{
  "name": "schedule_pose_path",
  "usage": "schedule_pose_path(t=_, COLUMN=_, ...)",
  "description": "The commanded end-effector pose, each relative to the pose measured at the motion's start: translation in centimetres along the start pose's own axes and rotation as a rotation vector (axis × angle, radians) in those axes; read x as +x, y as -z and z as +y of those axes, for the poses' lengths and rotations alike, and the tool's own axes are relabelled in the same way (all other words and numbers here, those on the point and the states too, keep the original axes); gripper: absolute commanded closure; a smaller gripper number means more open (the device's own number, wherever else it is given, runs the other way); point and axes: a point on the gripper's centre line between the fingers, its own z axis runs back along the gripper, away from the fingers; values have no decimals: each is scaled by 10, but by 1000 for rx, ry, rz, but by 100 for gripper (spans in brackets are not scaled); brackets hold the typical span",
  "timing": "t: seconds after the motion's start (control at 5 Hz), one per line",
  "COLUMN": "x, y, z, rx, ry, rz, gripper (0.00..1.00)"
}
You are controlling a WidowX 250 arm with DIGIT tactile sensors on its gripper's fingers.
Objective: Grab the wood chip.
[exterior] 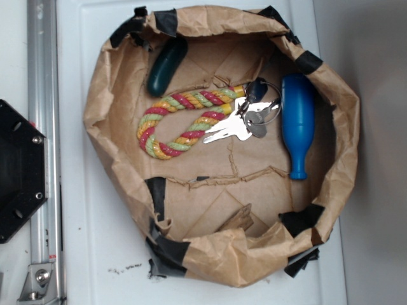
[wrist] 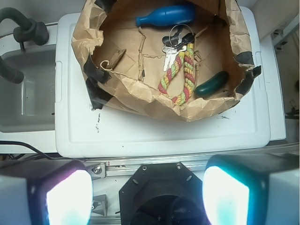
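The wood chip (exterior: 240,218) is a small flat brown sliver lying on the paper floor of the crumpled kraft paper bowl (exterior: 105,95), near its lower wall. In the wrist view the wood chip (wrist: 116,56) lies at the bowl's left side. My gripper (wrist: 147,197) shows only in the wrist view. It stands open with its two glowing pads (wrist: 69,198) far apart and nothing between them. It hangs over the black robot base (wrist: 159,197), well short of the paper bowl (wrist: 201,110) and apart from the chip.
Inside the bowl lie a coloured rope loop (exterior: 181,124) with keys (exterior: 238,124), a blue bottle-shaped toy (exterior: 297,121) and a dark green oblong piece (exterior: 166,65). Black tape patches (exterior: 166,251) hold the paper. The bowl sits on a white lid (wrist: 154,131); a metal rail (exterior: 43,127) runs on the left.
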Motion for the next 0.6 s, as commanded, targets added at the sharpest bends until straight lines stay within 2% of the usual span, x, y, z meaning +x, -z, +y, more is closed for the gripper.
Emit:
schedule_pose_path(t=0.0, x=0, y=0, z=0, rx=0, ry=0, rz=0, gripper=0)
schedule_pose_path(t=0.2, x=45, y=45, z=1, rx=80, ry=-110, rz=31, gripper=0)
schedule_pose_path(t=0.4, x=88, y=85, z=19, rx=111, ry=-358, rz=68, gripper=0)
